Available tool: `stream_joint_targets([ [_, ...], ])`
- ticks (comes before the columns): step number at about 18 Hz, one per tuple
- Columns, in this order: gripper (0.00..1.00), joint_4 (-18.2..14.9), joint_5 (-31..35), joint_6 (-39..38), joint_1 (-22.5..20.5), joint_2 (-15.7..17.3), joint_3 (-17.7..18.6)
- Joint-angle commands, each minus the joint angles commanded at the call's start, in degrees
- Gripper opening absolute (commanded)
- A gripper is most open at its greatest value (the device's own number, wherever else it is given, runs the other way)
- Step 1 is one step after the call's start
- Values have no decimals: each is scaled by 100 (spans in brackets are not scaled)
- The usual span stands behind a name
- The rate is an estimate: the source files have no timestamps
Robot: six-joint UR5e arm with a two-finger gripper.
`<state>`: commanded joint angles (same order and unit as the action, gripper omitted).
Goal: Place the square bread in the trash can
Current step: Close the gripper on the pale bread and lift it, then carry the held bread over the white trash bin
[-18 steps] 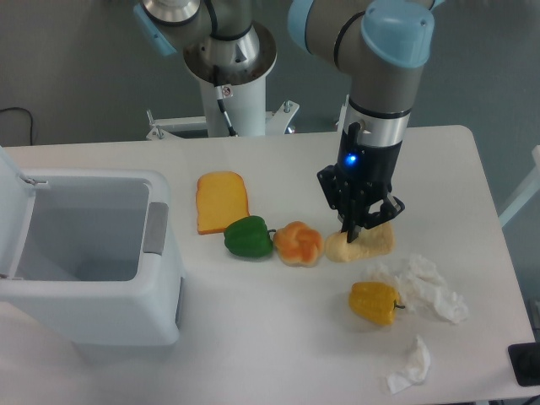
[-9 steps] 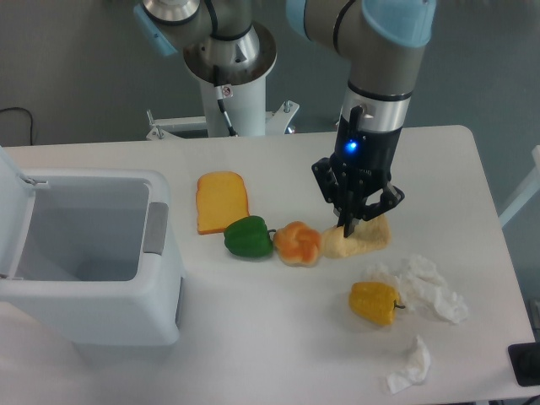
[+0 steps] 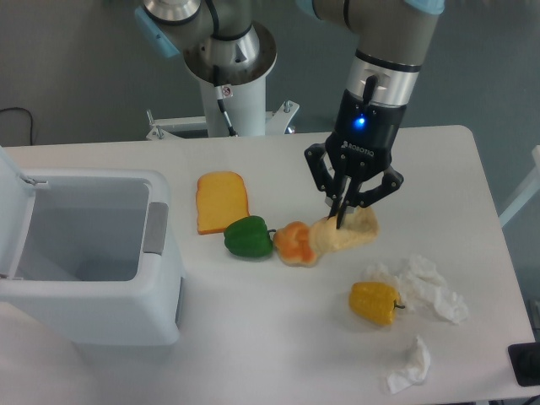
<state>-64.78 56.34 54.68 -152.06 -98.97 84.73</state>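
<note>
End effector [image 3: 341, 221] clenched on pale cream, lumpy, rough-crusted square bread [image 3: 348, 234]; bread's right end tilted up off white surface [image 3: 253, 337], left end touching round orange knotted bun [image 3: 294, 242]. Glossy green bell pepper [image 3: 248, 237] just left of bun, flat orange toast slice [image 3: 222, 201] up-left of it. Boxy white plastic trash can [image 3: 89, 261], lid open, well left of bun; open surface betw. Yellow pepper [image 3: 374, 303] + crumpled white tissues [image 3: 426, 288] lower right of bun. Vs 0.5 s ago: end effector and bread higher, shifted slightly left.
</note>
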Motion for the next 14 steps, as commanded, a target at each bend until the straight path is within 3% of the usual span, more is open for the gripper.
stream_joint_targets([
  [3,0,9,-9,-413,167,9,-36],
  [9,0,18,-650,-984,272,149,-62],
  [14,0,35,-730,-1415,737,150,-88],
])
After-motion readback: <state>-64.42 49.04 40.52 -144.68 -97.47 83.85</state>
